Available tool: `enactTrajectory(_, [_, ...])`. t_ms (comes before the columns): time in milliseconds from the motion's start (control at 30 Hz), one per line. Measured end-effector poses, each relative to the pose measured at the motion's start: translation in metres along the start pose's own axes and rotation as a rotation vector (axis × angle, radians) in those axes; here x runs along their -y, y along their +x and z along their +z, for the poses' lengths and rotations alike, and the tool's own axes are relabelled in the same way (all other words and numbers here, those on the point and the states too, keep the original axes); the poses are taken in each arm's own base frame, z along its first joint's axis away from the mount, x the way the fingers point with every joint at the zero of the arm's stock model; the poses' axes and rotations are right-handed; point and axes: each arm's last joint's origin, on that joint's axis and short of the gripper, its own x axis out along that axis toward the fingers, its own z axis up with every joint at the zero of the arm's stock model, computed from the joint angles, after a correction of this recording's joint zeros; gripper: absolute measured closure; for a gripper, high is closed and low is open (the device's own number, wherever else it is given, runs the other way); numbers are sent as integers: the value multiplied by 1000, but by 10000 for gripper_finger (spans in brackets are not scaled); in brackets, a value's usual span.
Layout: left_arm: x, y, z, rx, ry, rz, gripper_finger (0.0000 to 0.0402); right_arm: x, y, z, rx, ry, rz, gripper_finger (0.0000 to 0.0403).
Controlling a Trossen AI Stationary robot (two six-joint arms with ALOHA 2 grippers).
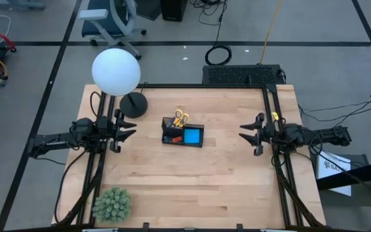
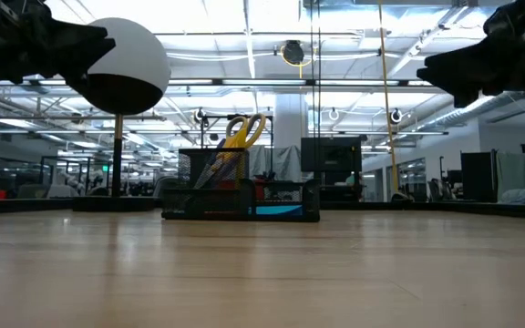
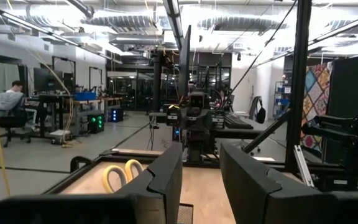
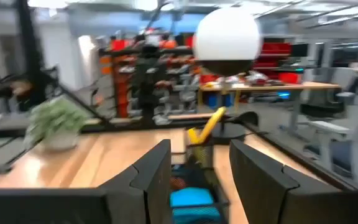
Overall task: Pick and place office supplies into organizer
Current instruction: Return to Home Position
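The organizer (image 1: 183, 144) holds the scissors (image 1: 181, 118) and blue note pad (image 1: 192, 136). The left gripper (image 1: 129, 129) and right gripper (image 1: 245, 132) flank it, fingers apart

No readable text, no labels, no numbers

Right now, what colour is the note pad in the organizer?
The note pad is blue; high view best.

Table (image 1: 192, 180) bare rnd organizer (image 1: 183, 136), lamp (image 1: 116, 72) nr it, plant (image 1: 112, 203) left corner
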Motion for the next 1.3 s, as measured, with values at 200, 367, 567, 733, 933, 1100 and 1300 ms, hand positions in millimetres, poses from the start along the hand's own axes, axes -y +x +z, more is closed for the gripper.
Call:
enactTrajectory(200, [0,0,-1,-7,-3,0,286,-4,0,-5,-53,-10,133,248])
enactTrajectory(367, [0,0,-6,-61,-16,3,286,-4,0,-6,-61,3,142,248])
enactTrajectory(567, [-1,-1,-11,-117,-31,14,286,-4,0,-6,-62,-4,141,248])
enactTrajectory(733, [-2,-2,-17,-177,-32,36,286,-4,0,-6,-62,-4,140,248])
enactTrajectory(933, [-2,-2,-23,-239,-26,45,286,-4,0,-6,-60,-43,141,248])
enactTrajectory(1100, [-2,-2,-25,-257,-12,53,286,-4,0,-6,-61,-42,141,248])
enactTrajectory(1300, [-3,-1,-26,-267,-126,69,286,-4,0,-6,-59,-39,141,248])
